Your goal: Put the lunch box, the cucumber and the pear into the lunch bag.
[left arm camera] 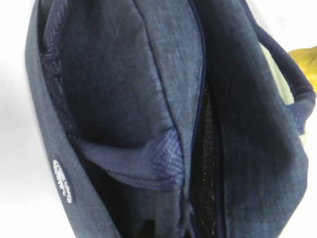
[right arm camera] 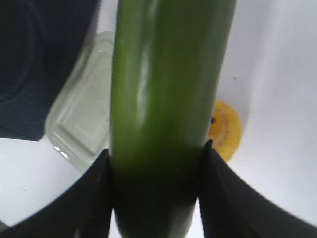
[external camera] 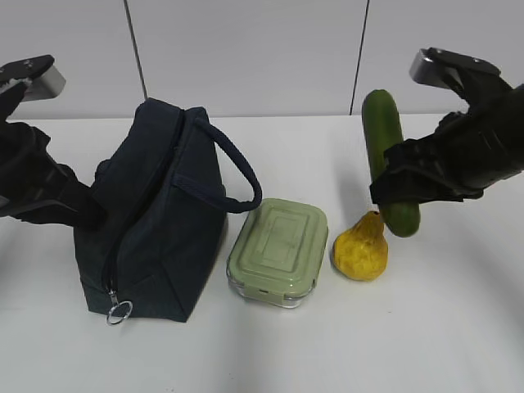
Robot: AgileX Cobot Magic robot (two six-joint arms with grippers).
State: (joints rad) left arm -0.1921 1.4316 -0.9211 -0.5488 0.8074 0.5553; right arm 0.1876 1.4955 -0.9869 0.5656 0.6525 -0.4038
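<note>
Right pincer (external camera: 399,190) clamped on the cucumber (external camera: 389,160), fingers (right arm camera: 94,198) pressed against both sides near its lower end. Cucumber held nearly upright, raised off the desk (external camera: 458,327), lower tip hanging just above and to the right of the pear (external camera: 361,247). Seen from the right wrist: green shaft filling the middle, pear below to the right, box to the left, dark bag in the upper left corner.

Pear lying on the desk, neck pointing up and back, just right of the box (external camera: 277,250), a small gap between them. Box flat on the desk, sage lid on, just right of the bag (external camera: 155,217).

Bag standing on the left, zipper opened along the top, silver ring pull (external camera: 119,310) hanging low at the front end, loop handle (external camera: 233,168) arching toward the box.

Left pincer (external camera: 90,214) shut, pressed against the left side of the bag; tips hidden behind fabric in the exterior view, so unclear whether cloth is pinched. From the left wrist: navy fabric up close, open zipper slit (left arm camera: 205,163) running down the middle, white label on the left edge, a sliver of pear at far right.
</note>
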